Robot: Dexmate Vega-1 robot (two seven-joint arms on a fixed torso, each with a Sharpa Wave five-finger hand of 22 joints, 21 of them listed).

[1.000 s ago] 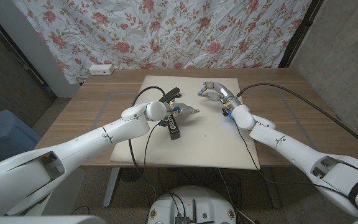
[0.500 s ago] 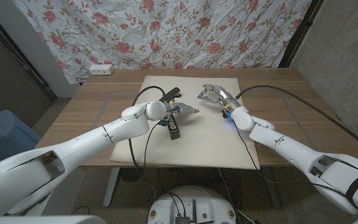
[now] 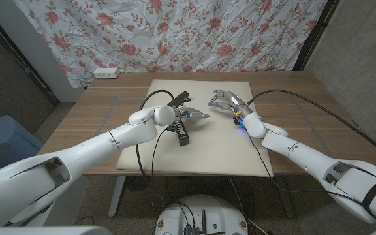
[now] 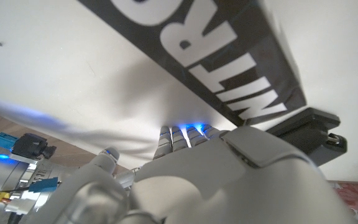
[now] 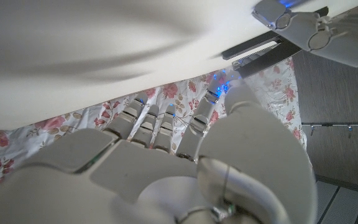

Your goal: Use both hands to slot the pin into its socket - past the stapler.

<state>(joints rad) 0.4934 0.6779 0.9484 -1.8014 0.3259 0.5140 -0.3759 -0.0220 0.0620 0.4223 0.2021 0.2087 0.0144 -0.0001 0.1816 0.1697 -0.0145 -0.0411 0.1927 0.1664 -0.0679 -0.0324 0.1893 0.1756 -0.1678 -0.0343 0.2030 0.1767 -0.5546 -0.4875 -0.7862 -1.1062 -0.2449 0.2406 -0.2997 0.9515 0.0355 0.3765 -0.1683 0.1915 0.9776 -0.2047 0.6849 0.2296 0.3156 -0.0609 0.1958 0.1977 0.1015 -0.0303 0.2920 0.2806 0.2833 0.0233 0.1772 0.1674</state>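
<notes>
Head view: left hand [image 3: 191, 115] hovered over the cream mat [image 3: 227, 150], just above a black stapler [image 3: 181, 132] lying near mat centre; fingers extended, whether they held anything could not be told. Right hand [image 3: 224, 100] curled, fingertips close together; pin not discernible. Socket not identifiable.

Left wrist view: left hand's back close to the stapler [image 4: 216, 68]; grasp hidden.

Right wrist view: right hand's fingers [image 5: 157, 127] bent; contents unclear.

Risk: with pin and socket unseen, hands closing together may knock the stapler or misalign, dropping the pin.
</notes>
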